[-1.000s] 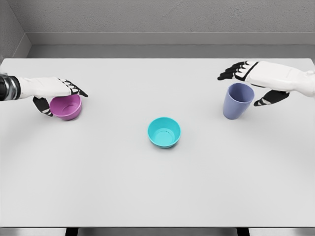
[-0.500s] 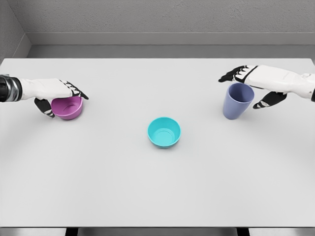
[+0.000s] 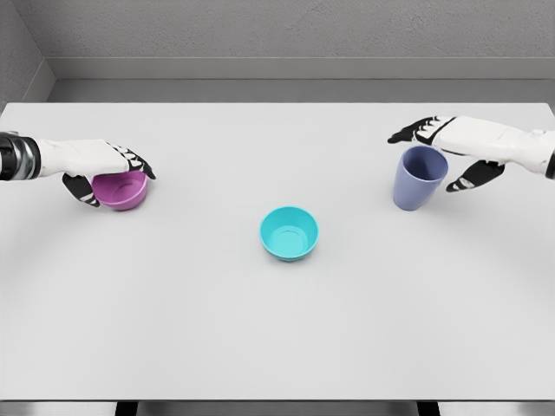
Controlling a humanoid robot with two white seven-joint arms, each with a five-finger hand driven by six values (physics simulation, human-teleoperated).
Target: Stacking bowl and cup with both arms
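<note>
Standing on the desk (image 3: 277, 347): pink bowl (image 3: 121, 190) far left, teal bowl (image 3: 290, 232) centre, cup (image 3: 420, 178) right, all upright and well apart.

Left hand (image 3: 97, 165) draping over the pink bowl's far-left rim, fingers along the top, thumb down the outer wall; looking like a pinch on the rim, though firm contact not confirmable. Right hand (image 3: 455, 143) hovering spread at the cup's far-right side, fingers above the rim, thumb lower and clear of the wall; holding nothing.

Risks, judging from this layout:
- Closing the right hand off-centre, pushing the cup over or sliding it leftward.
- Pinching only the bowl's rim, letting the bowl tilt or slip on lifting.
- Bringing both loads to the teal bowl together, risking collision between arms above the centre.

Hard to make out:
- Left fingertips merging with the bowl's rim; thumb contact partly hidden behind the wall.
- Both forearms cut off at the frame edges.
- Gap between right palm and cup not judgeable.
</note>
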